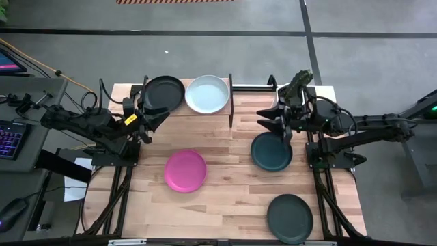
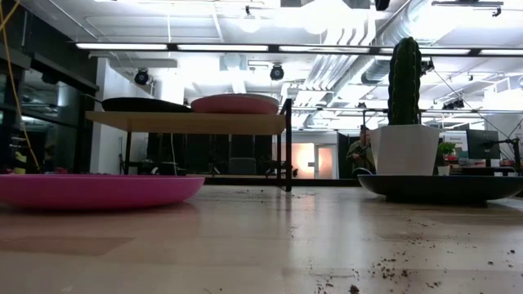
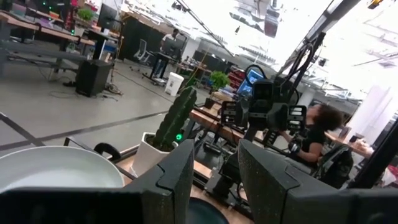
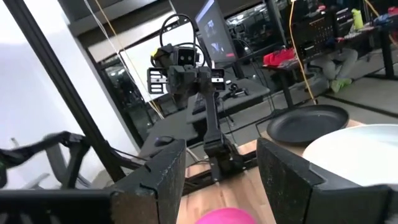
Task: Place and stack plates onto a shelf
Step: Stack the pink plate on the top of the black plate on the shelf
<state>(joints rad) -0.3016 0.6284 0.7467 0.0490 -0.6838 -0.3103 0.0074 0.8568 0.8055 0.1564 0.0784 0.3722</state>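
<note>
- High view only: all the plates at once. Black plate (image 1: 164, 93) and pale mint-white plate (image 1: 207, 93) sit side by side on the shelf (image 1: 231, 102) at the counter's (image 1: 232, 184) 12 o'clock edge, black one toward 9 o'clock.
- Magenta plate (image 1: 186, 170) lies flat near counter centre; dark teal plate (image 1: 271, 152) at its 3 o'clock, well apart; dark grey-green plate (image 1: 289, 217) near the 5 o'clock corner.
- Low view shows the shelf raised on a black frame, boards level, and soil crumbs on the counter; the pale plate looks pinkish there. No arms in that view.
- Low view: cactus (image 2: 404, 80) upright in a white pot (image 2: 406, 149), behind the teal plate's rim.
- Left gripper (image 1: 151, 123) held above the counter just at 6 o'clock of the black plate, arm stretched in from 9 o'clock, pointing toward 3 o'clock. Left wrist view: jaws spread, nothing between them.
- Right gripper (image 1: 268, 117) above the counter at 12 o'clock of the teal plate, arm in from 3 o'clock, pointing toward 9 o'clock. Right wrist view: jaws spread, empty.
- Left wrist view: a seated person (image 3: 314, 134) beyond the counter.
- Plates are round, no long axis; all lie flat, rim up.
</note>
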